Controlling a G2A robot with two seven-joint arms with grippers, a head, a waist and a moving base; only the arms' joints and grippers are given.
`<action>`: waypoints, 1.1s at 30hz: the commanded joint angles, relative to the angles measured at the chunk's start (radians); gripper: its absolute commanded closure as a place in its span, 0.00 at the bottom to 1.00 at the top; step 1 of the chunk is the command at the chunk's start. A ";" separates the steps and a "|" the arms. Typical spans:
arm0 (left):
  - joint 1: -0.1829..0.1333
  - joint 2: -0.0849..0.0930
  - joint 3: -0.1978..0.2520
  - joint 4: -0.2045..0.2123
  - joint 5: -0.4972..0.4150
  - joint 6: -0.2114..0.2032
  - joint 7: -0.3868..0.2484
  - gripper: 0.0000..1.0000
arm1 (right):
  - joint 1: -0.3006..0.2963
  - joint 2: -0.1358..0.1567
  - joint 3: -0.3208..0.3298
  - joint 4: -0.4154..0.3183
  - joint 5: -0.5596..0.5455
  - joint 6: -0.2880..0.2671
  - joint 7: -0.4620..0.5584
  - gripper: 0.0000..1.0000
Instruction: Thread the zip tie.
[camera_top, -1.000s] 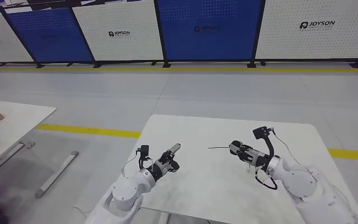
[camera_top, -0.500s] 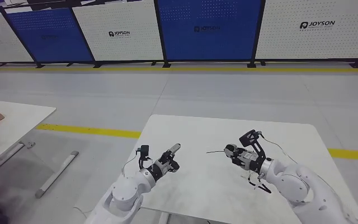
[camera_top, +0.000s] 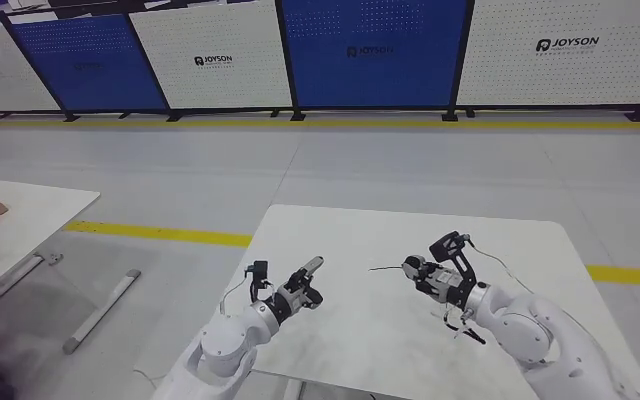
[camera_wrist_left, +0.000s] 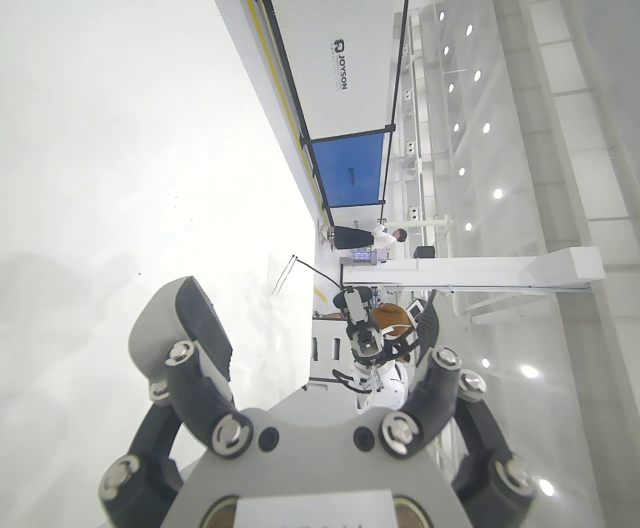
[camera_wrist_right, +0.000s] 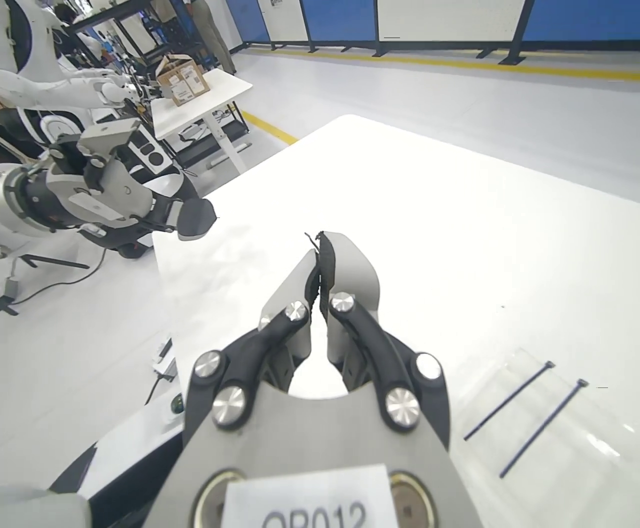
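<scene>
right end effector (camera_wrist_right: 320, 260) is clamped on the zip tie (camera_top: 385, 268): likely light, thin, whippy, best held near its tip. left end effector (camera_wrist_left: 315, 320) gapes wide, empty.

White table (camera_top: 380, 320), plain all over. Black zip tie (camera_top: 385, 267) at the right pincer (camera_wrist_right: 320, 245), whose fingers (camera_wrist_right: 355, 270) are silver-grey with black pads (camera_wrist_right: 326, 260). And the left pincer (camera_wrist_left: 310, 300), same grey and black. Two spare ties (camera_wrist_right: 507, 401): dark, near-black.
</scene>
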 joint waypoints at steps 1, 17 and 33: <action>0.000 0.002 -0.012 -0.012 -0.055 0.044 -0.036 0.00 | 0.001 0.006 -0.017 -0.009 -0.055 0.000 -0.043 1.00; -0.022 0.030 0.007 0.024 -0.273 0.087 -0.024 0.00 | 0.070 0.080 -0.193 -0.044 -0.127 0.000 -0.190 1.00; -0.090 0.082 0.105 0.110 -0.569 0.087 -0.005 0.00 | 0.073 0.087 -0.246 -0.114 -0.414 0.000 -0.268 1.00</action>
